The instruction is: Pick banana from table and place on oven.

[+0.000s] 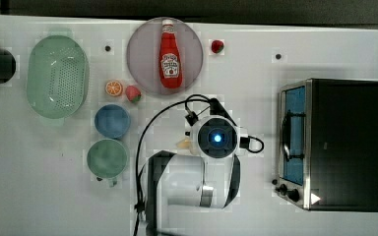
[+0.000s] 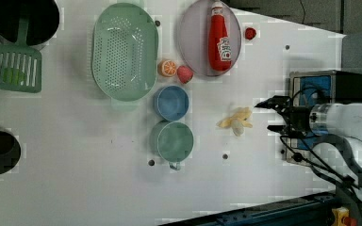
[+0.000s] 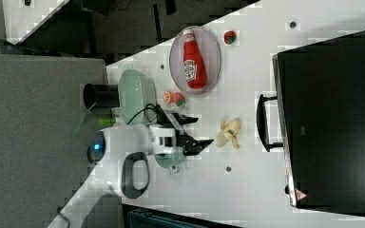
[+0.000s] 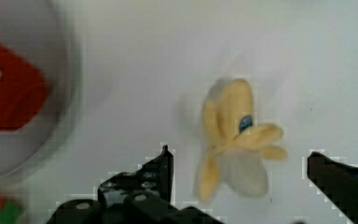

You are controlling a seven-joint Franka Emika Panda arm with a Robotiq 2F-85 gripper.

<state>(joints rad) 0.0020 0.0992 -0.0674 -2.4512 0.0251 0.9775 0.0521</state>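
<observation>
Trouble looks likeliest at the grab itself, since the gripper (image 4: pixel 237 179) hangs wide open and empty above the banana (image 4: pixel 235 140), which lies on the table (image 2: pixel 99 179) between the bowls and the oven (image 1: pixel 347 142), its splayed peel flaps apt to slip from closing fingers.

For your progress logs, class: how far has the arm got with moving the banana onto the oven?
Done: nothing has been moved; the banana lies on the table, and the oven top is bare. In hand: the tool is open above the banana, one finger on either side in the wrist view, not gripping. Left: close, lift, carry, set down on the oven.
</observation>
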